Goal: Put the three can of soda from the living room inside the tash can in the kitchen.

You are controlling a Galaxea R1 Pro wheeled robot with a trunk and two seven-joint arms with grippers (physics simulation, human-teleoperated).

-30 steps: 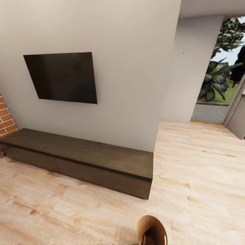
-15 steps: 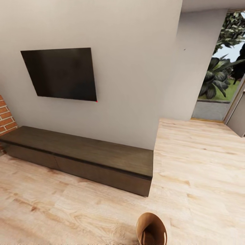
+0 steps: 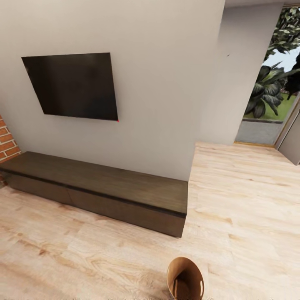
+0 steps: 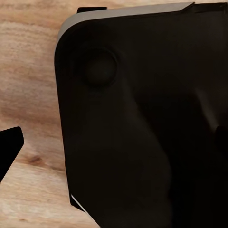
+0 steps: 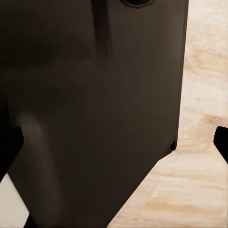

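Observation:
The round brown copper-coloured trash can (image 3: 185, 278) stands at the bottom edge of the head view, tilted, its dark inside facing me. No soda can is in sight. In the left wrist view one black fingertip (image 4: 8, 151) juts in beside the robot's dark body (image 4: 142, 123), over the wood floor. In the right wrist view another black fingertip (image 5: 222, 142) shows at the picture's edge, next to a dark panel (image 5: 95, 104). Neither view lets me see how the jaws stand.
A low dark wooden cabinet (image 3: 104, 187) runs along the white wall under a black wall-mounted TV (image 3: 71, 85). Red brick (image 3: 6, 143) shows at the far left. At the right, light plank floor (image 3: 241, 200) leads past the wall's corner to a glass door with plants outside (image 3: 268, 96).
The whole picture has shifted: TV and cabinet sit slightly higher and more to the left, so the camera moved. The trash can also sits slightly higher at the bottom edge.

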